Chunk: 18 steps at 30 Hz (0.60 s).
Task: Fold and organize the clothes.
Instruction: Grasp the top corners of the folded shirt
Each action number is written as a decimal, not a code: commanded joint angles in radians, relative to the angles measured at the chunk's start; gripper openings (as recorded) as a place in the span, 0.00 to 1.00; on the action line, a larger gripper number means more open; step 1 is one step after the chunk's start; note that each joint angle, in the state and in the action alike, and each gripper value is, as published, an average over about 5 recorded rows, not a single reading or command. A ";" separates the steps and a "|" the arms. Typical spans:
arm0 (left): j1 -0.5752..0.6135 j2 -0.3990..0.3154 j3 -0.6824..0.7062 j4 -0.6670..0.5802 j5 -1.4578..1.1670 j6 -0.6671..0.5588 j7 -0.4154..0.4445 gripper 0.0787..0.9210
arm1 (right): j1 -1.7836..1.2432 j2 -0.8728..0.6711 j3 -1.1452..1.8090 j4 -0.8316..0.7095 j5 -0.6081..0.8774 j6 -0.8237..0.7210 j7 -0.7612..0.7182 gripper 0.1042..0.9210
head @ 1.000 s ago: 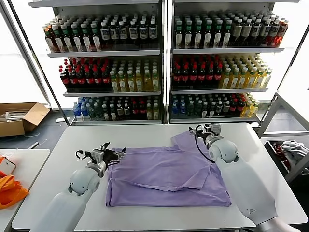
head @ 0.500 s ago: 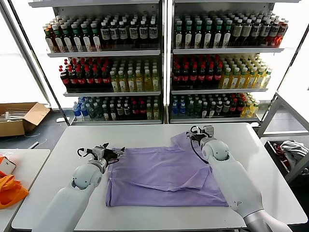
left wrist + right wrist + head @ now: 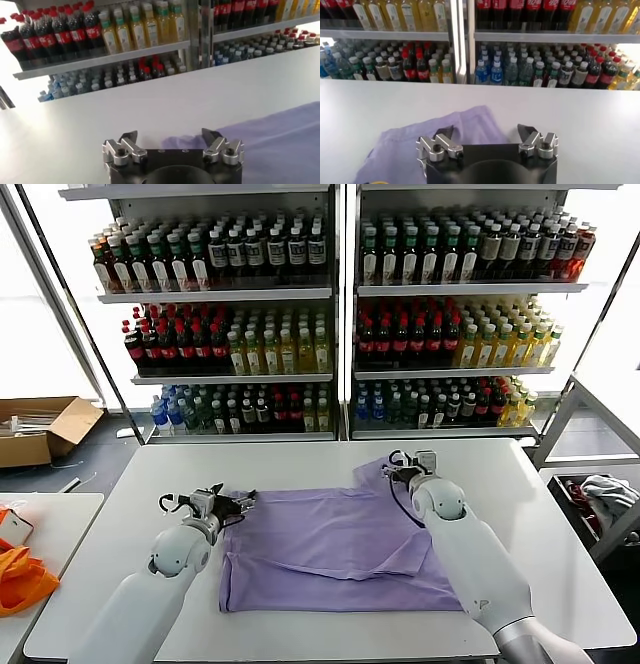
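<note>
The lavender T-shirt (image 3: 340,539) lies partly folded on the white table (image 3: 300,464), with one sleeve poking out at its far right. My left gripper (image 3: 238,502) is low at the shirt's far left corner. In the left wrist view that gripper (image 3: 170,136) is open, and the shirt's corner (image 3: 172,142) lies between its fingers. My right gripper (image 3: 396,468) is at the far right sleeve. In the right wrist view it (image 3: 485,132) is open over the sleeve's edge (image 3: 470,122), holding nothing.
Shelves of drink bottles (image 3: 330,314) stand behind the table. Left of it, a side table holds orange fabric (image 3: 20,579), and a cardboard box (image 3: 40,429) sits on the floor. A bin with clothes (image 3: 600,494) is at the right.
My right gripper has moved left and a little nearer, onto the sleeve. My left gripper has edged slightly left along the shirt's far corner. The shirt has not moved.
</note>
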 commanded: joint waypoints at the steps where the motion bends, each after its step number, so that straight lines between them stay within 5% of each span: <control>1: 0.027 0.007 0.008 -0.030 -0.003 0.014 0.005 0.76 | -0.008 0.009 0.002 -0.014 -0.006 -0.003 0.007 0.79; 18: 0.066 0.022 0.002 -0.097 -0.030 0.027 0.019 0.18 | -0.050 0.006 0.021 0.048 -0.005 -0.007 0.023 0.19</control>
